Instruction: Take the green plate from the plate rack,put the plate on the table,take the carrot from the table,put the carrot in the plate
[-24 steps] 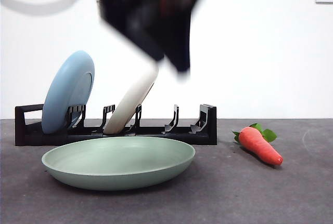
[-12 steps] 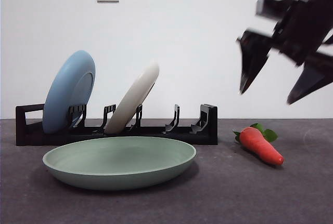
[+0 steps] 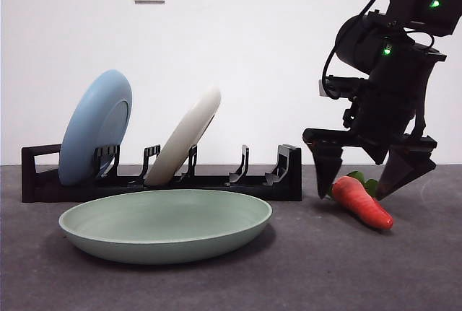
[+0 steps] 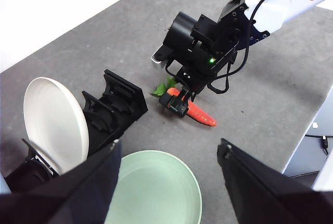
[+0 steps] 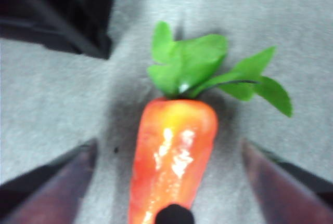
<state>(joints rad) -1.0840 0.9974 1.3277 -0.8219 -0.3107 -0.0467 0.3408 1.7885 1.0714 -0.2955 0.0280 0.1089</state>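
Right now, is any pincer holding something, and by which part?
Nothing is held. The right pincer is open, its jaws straddling the thick leafy end of the carrot on the table. The left pincer is open and empty.

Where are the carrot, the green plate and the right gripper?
carrot (image 3: 363,206), front view, mid body.
green plate (image 3: 166,242), front view, outer wall.
right gripper (image 3: 359,185), front view, midway between fingertips.

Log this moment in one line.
green plate on table | right gripper open, straddling carrot | left gripper open, waiting
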